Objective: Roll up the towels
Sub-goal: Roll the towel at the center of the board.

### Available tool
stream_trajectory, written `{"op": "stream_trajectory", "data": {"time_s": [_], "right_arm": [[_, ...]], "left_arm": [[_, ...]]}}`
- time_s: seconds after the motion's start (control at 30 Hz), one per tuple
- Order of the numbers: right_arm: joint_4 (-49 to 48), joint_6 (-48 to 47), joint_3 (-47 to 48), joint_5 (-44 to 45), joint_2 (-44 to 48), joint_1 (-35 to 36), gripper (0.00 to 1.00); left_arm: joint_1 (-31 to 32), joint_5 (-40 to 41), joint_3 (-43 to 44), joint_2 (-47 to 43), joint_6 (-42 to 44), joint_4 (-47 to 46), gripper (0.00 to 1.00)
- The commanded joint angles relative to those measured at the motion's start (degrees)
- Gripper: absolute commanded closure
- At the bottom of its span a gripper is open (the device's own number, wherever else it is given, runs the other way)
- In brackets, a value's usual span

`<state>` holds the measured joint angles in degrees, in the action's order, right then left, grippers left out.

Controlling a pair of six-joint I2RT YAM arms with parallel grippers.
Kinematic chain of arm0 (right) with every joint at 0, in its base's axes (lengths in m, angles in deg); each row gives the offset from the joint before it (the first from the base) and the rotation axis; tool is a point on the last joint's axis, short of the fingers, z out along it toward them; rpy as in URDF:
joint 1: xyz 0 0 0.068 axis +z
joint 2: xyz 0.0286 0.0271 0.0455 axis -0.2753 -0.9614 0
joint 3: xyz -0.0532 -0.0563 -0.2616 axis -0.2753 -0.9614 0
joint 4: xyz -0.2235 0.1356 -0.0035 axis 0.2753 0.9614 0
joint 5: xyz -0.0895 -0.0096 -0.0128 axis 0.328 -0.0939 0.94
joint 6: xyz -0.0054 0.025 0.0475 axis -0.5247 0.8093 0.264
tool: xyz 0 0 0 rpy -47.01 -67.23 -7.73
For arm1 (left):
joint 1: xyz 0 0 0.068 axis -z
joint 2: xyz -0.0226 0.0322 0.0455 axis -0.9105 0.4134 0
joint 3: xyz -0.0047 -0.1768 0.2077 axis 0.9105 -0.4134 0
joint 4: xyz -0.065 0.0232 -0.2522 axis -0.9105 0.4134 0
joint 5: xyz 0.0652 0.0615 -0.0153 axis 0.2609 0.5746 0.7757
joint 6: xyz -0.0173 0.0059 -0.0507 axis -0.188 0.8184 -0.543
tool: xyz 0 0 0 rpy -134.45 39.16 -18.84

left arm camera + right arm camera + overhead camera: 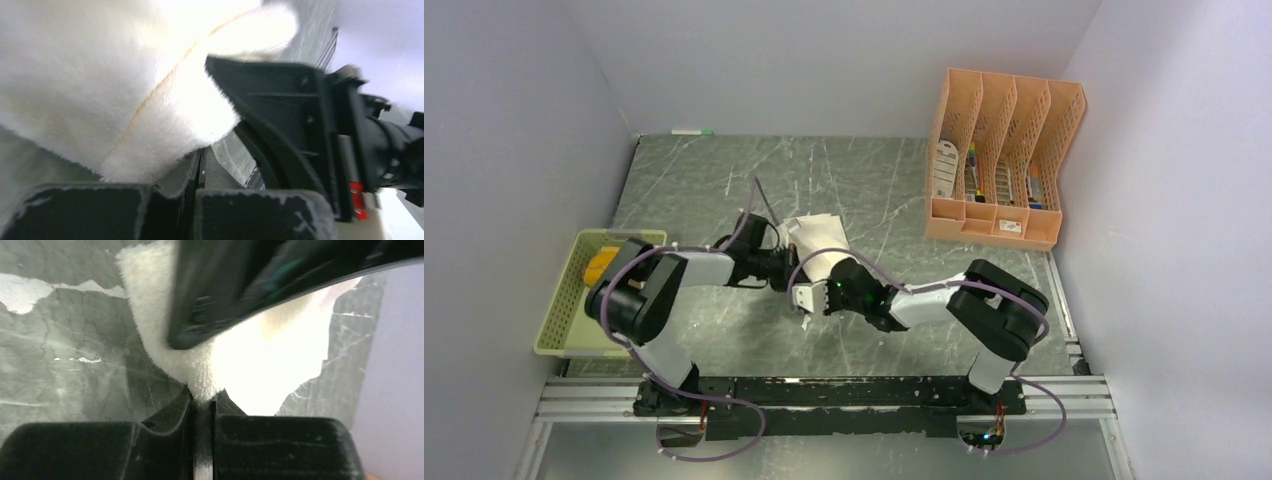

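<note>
- The cream-white towel (816,240) sits bunched at the middle of the tabletop (874,190), held between the two arms
- The left pincer (200,157) has its fingers pressed together, the towel's fuzzy edge caught at their tips
- The right pincer (202,400) is clamped on a fold of the same towel, just beside the left one
- The other towel (600,264), only a mustard-yellow patch showing, lies in the green basket (559,315) at the tabletop's left edge
</note>
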<state>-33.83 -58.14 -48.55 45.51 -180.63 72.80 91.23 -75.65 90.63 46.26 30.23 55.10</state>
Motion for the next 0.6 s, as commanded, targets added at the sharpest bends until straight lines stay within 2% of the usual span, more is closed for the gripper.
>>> {"op": "stream_trajectory", "data": {"time_s": [0.0, 0.1, 0.17, 0.27, 0.4, 0.47, 0.57], "right_arm": [[19.58, 9.89, 6.28, -13.56, 4.59, -2.71, 1.0], [30.36, 19.48, 14.11, -25.07, 3.84, -8.03, 1.0], [38.34, 22.28, 19.75, -31.54, 1.87, -9.92, 1.0], [44.97, 26.7, 25.99, -36.68, -0.49, -10.86, 1.0], [52.39, 37.49, 33.71, -45.59, -7.26, -12.5, 1.0], [57.61, 38.15, 37.4, -50.81, -11.51, -12.52, 1.0], [58.96, 38.03, 38.21, -59.2, -14.42, -12.43, 1.0]], "left_arm": [[-4.53, -0.12, 6.48, -8.76, 3.46, 8.88, 0.93], [-7.48, 3.08, 10.68, -14.13, 5.58, 17.65, 0.93], [-10.01, 3.39, 12.02, -17.31, 6.08, 20.72, 0.93], [-14.01, 3.38, 12.47, -21.86, 6.41, 23.76, 0.93], [-15.92, 5.25, 12.26, -27.11, 8.36, 28.46, 0.93], [-15.98, 7.03, 11.99, -29.35, 9.47, 30.77, 0.93], [-15.98, 8.24, 11.28, -31.81, 10.57, 33.47, 0.93]]}}
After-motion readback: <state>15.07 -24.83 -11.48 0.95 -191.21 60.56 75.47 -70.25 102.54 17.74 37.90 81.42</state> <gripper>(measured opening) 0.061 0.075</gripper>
